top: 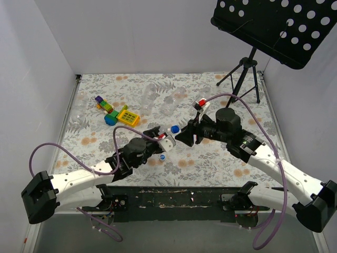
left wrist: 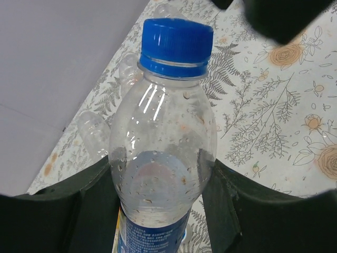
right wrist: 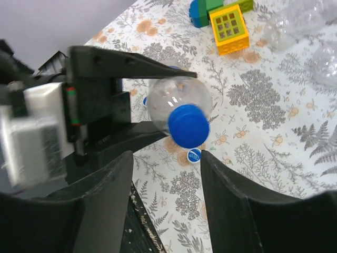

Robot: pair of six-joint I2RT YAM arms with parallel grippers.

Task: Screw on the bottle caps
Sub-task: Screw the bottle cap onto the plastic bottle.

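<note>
My left gripper [top: 158,138] is shut on a clear bottle [left wrist: 163,153] with a blue-and-white label [left wrist: 150,236]. It holds the bottle tilted above the table, neck pointing at the right arm. A blue cap [left wrist: 176,45] sits on the bottle's neck; it also shows in the top view [top: 175,128] and the right wrist view [right wrist: 188,125]. My right gripper [top: 184,136] is open and empty, its fingers [right wrist: 237,205] just short of the cap and not touching it. A loose cap [right wrist: 194,155] with a white top lies on the table below the bottle [top: 162,156].
Several empty clear bottles [top: 152,96] lie at the back and the left [top: 79,113]. Colourful toy blocks [top: 108,108] and a yellow block [top: 128,117] lie at the left. A black tripod stand [top: 245,74] with a perforated tray [top: 274,26] stands at the back right.
</note>
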